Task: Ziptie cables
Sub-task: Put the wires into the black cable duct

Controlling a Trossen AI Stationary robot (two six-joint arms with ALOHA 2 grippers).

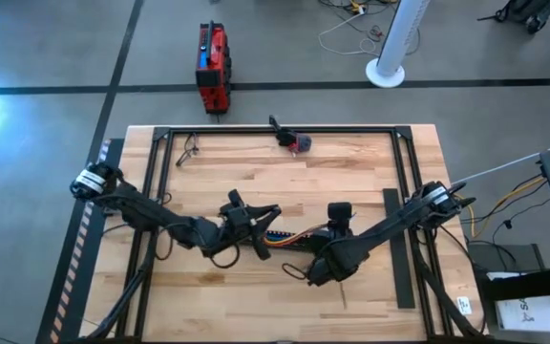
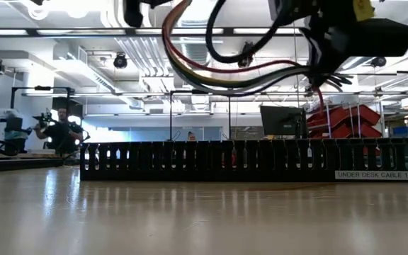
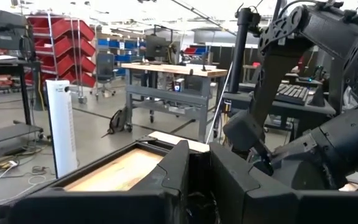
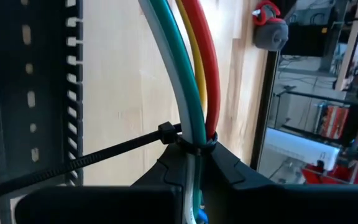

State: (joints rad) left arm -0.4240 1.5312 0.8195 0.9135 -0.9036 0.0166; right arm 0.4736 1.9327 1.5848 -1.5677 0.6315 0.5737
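The cables (image 4: 194, 74), white, green, yellow and red strands side by side, hang in the air between my two grippers over the middle of the table (image 1: 289, 237). In the low view they sag in a bow, clear of the tabletop (image 2: 246, 78). A black ziptie (image 4: 166, 132) loops around them, its long tail (image 4: 73, 165) sticking out sideways. My right gripper (image 4: 194, 168) is shut on the bundle just below that loop. My left gripper (image 1: 256, 239) is shut at the bundle's left end. My left gripper holds the cables at their left end (image 1: 267, 237), coming level from the table's left; its own fingers (image 3: 166, 180) hide the contact. My right gripper pinches the bundle between its two fingers right under the ziptie loop (image 4: 196, 148), slanting down from the right. The strands run on along the fingers, lifted clear.
A black slotted cable tray (image 2: 225, 161) lies across the table's middle and shows beside the cables (image 4: 30, 93). A red and grey object (image 1: 299, 143) sits at the far edge. A black frame (image 1: 275, 129) rims the table.
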